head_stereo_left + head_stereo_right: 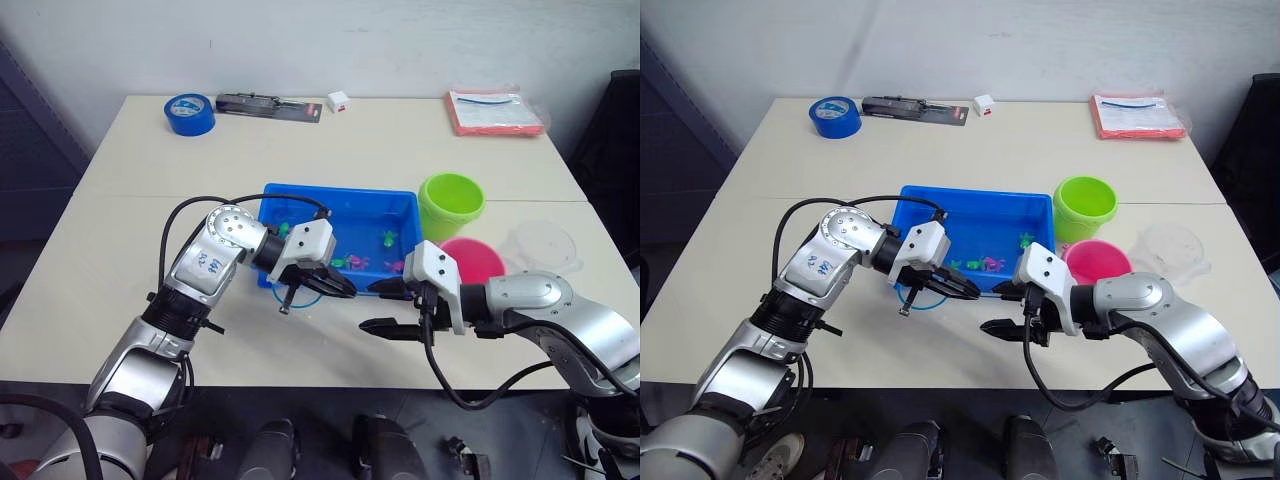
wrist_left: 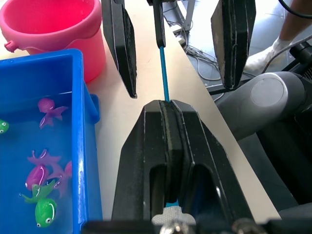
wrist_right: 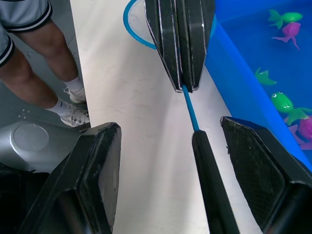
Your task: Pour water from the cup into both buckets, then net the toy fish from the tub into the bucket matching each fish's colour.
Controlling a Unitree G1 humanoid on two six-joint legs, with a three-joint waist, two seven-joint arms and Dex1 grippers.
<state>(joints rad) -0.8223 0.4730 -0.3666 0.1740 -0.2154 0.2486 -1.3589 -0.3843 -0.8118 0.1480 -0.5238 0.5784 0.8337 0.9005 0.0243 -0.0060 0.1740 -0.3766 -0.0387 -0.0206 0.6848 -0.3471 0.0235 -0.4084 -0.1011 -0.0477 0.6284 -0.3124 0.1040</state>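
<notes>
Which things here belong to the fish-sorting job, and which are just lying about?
For the job: blue tub, toy fish, net, green bucket, pink bucket, clear cup.

Lying about: blue tape roll, black tool, small white cube, pink booklet.

The left gripper [image 2: 168, 109] has its jaws pressed together on the thin blue shaft of the net [image 2: 164, 73]. The shaft runs on into a dark handle that passes between the two spread fingers [image 2: 233, 39] of the right gripper [image 2: 175, 44]. At ten o'clock from the closed jaws lies the blue tub [image 2: 80, 122], holding water and toy fish [image 2: 45, 212], green and pink. The pink bucket [image 2: 53, 24] stands just beyond the tub's corner on the pale table [image 2: 122, 122]. A person's foot [image 2: 265, 53] shows off the table's edge.
</notes>
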